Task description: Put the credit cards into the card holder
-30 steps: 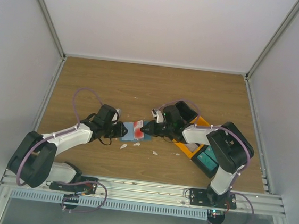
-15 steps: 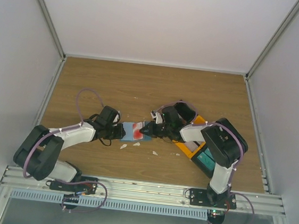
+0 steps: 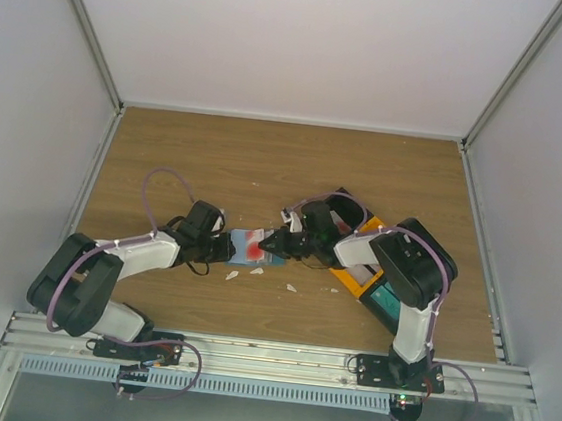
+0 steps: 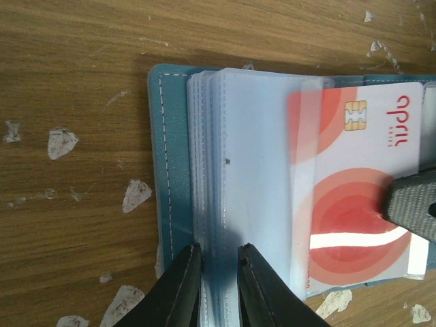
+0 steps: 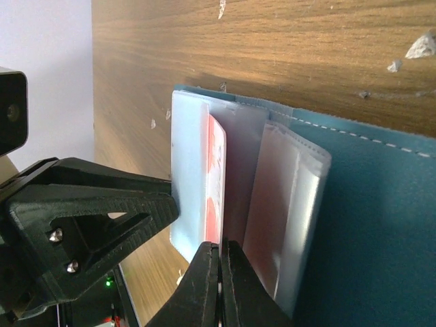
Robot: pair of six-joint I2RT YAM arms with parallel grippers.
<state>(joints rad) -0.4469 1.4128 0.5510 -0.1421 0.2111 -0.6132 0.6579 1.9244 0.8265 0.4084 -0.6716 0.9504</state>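
At the card holder [image 4: 167,170], the left gripper [image 4: 219,253] presses its sleeves [image 4: 259,170] down steady. That lets the right gripper [image 5: 219,249], clamped on a credit card [image 4: 354,204], feed it in.

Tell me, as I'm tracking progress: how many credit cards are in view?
1. The credit card sits partly inside a clear sleeve of the card holder, pinched by the right gripper. Others may be hidden.

The wooden surface [image 3: 266,159] is overlooked from its near edge; the flat teal card holder [image 4: 170,150] is shown close in both wrist views.
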